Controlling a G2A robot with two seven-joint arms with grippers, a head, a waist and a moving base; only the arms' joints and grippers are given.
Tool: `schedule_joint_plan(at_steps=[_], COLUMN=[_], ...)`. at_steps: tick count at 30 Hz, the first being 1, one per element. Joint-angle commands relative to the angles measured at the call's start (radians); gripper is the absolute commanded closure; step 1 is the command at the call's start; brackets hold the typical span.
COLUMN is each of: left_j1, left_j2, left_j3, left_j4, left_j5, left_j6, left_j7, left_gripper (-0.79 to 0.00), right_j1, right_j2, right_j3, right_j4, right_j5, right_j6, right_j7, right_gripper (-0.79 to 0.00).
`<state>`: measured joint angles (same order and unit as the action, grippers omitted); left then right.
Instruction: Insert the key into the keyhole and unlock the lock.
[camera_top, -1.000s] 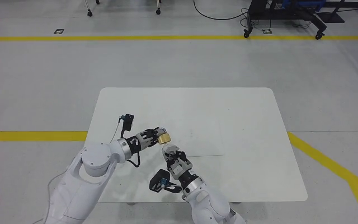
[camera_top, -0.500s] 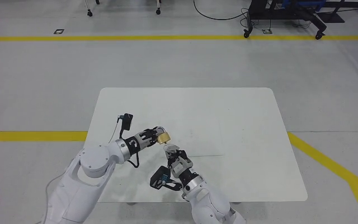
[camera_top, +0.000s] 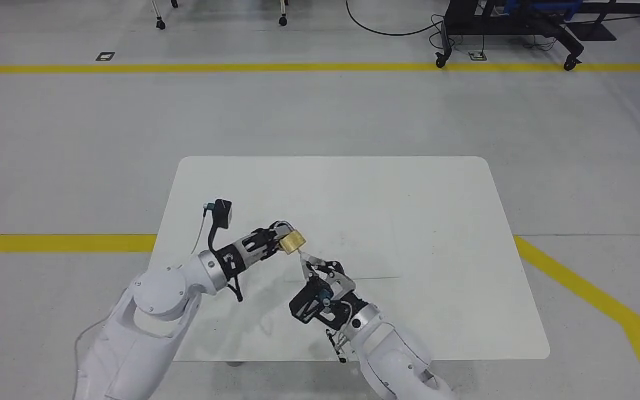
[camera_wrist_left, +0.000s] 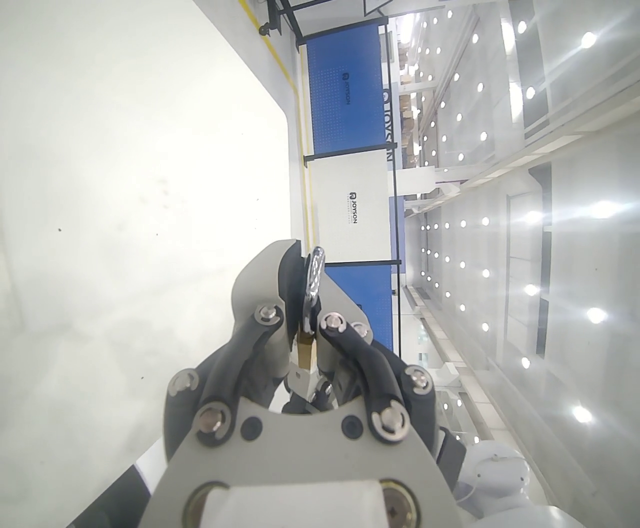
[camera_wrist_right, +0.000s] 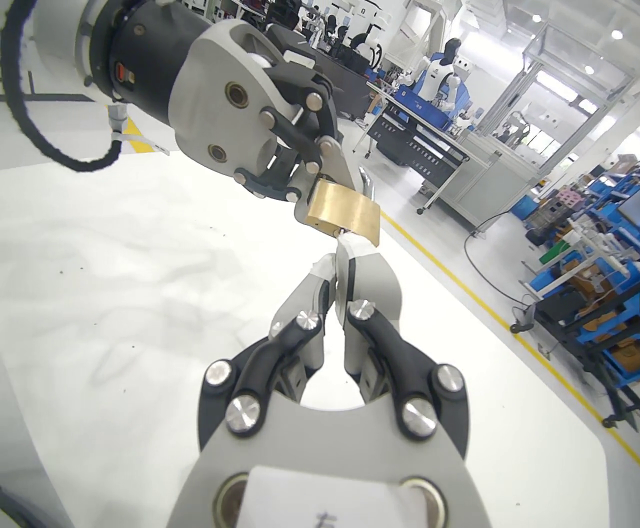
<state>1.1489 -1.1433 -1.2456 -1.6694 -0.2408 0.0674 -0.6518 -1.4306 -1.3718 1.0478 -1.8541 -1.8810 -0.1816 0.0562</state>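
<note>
A brass padlock (camera_top: 291, 241) with a silver shackle (camera_wrist_right: 367, 184) hangs above the white table (camera_top: 440, 220), left of its middle. My left gripper (camera_top: 281, 240) is shut on it, and the shackle (camera_wrist_left: 314, 277) sticks out past the fingertips. My right gripper (camera_wrist_right: 342, 257) comes up from below the lock and is shut on a thin silver key (camera_wrist_right: 340, 290). The key's tip (camera_wrist_right: 342, 232) meets the bottom face of the padlock (camera_wrist_right: 345, 212). How far it has entered the keyhole is hidden. In the top view the right gripper (camera_top: 305, 262) sits just under the lock.
The table's right half (camera_top: 430, 260) lies bare, with its front edge close to both arms. A yellow floor line (camera_top: 70, 242) runs past the table on either side. A wheeled black cart (camera_top: 520, 25) stands far back on the floor.
My right wrist has turned a little, and its gripper has moved up and slightly right to the lock's underside. The left gripper and padlock have risen a little.
</note>
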Motion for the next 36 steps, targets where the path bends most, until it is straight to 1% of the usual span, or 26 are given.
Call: schedule_joint_plan(at_steps=[1,7,12,20,28,31,35,36], left_j1=[0.005,0.017,0.025,0.034,0.053,0.056,0.049,0.047], left_j2=[0.001,0.002,0.003,0.005,0.008,0.008,0.008,0.008], left_j3=[-0.004,-0.011,-0.012,-0.019,-0.04,-0.042,-0.042,-0.043], left_j4=[-0.001,-0.008,-0.007,-0.012,-0.019,-0.019,-0.013,-0.011], left_j5=[0.001,0.01,0.028,0.039,0.052,0.054,0.057,0.056], left_j6=[-0.028,-0.076,-0.126,-0.167,-0.24,-0.254,-0.252,-0.25], left_j7=[-0.003,-0.008,-0.013,-0.02,-0.006,-0.007,-0.007,-0.008], left_gripper=[0.0,0.0,0.0,0.0,0.0,0.0,0.0,0.0], right_j1=[0.0,0.002,0.003,0.012,0.028,0.036,0.039,0.038], right_j2=[0.001,0.006,0.008,0.012,0.018,0.021,0.023,0.024], right_j3=[0.015,0.041,0.061,0.081,0.129,0.142,0.146,0.149], right_j4=[-0.009,-0.021,-0.028,-0.027,-0.021,-0.02,-0.025,-0.028], right_j5=[0.064,0.168,0.264,0.381,0.639,0.69,0.685,0.681], right_j6=[-0.038,-0.121,-0.161,-0.212,-0.317,-0.325,-0.3,-0.299], right_j7=[0.011,0.036,0.058,0.094,0.181,0.206,0.202,0.198], right_gripper=[0.0,0.0,0.0,0.0,0.0,0.0,0.0,-0.117])
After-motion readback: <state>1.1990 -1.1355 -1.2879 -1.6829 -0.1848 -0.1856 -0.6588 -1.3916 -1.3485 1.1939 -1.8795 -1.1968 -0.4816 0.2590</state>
